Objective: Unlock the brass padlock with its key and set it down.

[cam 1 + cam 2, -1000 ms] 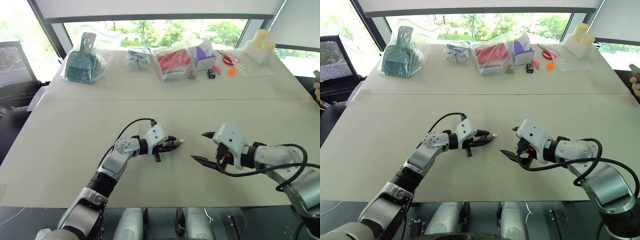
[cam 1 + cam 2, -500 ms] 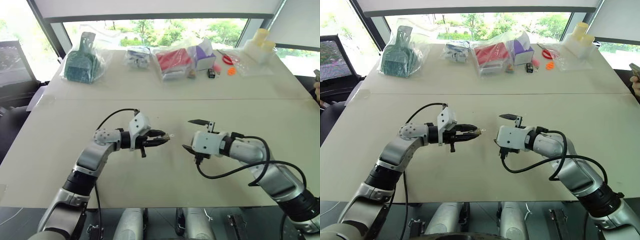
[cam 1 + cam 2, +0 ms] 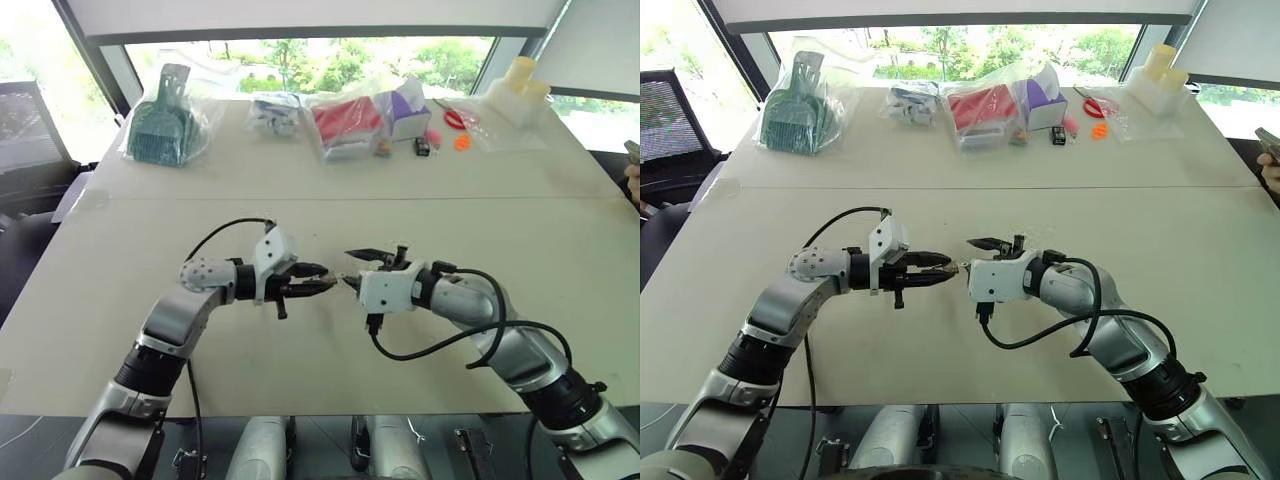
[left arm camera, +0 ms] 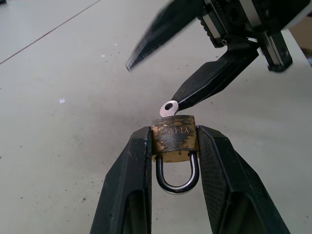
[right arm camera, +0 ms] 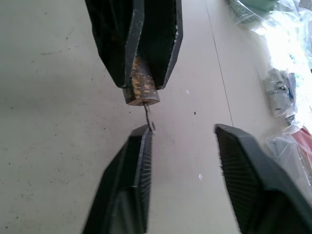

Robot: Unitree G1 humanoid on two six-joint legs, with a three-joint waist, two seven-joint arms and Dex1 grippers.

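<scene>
My left gripper (image 3: 325, 285) is shut on the brass padlock (image 4: 173, 132), held a little above the table (image 3: 120, 300) with its silvery shackle (image 4: 178, 178) turned back toward the wrist. The small silvery key (image 4: 170, 107) sticks out of the padlock's bottom face. My right gripper (image 3: 347, 268) faces the left one tip to tip and stands open, its fingers on either side of the key. One right finger (image 5: 139, 146) is at the key (image 5: 148, 117); the other is apart from it. The padlock (image 5: 141, 92) shows between the left fingers in the right wrist view.
Along the table's far edge lie a bagged green dustpan (image 3: 160, 120), a bagged red item (image 3: 345, 125), a purple box (image 3: 405, 110), red scissors (image 3: 455, 118) and white bottles (image 3: 520, 90). A seam (image 3: 400, 199) crosses the table. A person's hand (image 3: 632, 180) is at the right edge.
My right gripper swung left and rolled over, bringing its fingers up to the key, and they stand closer together. My left gripper lifted and drew left with the padlock.
</scene>
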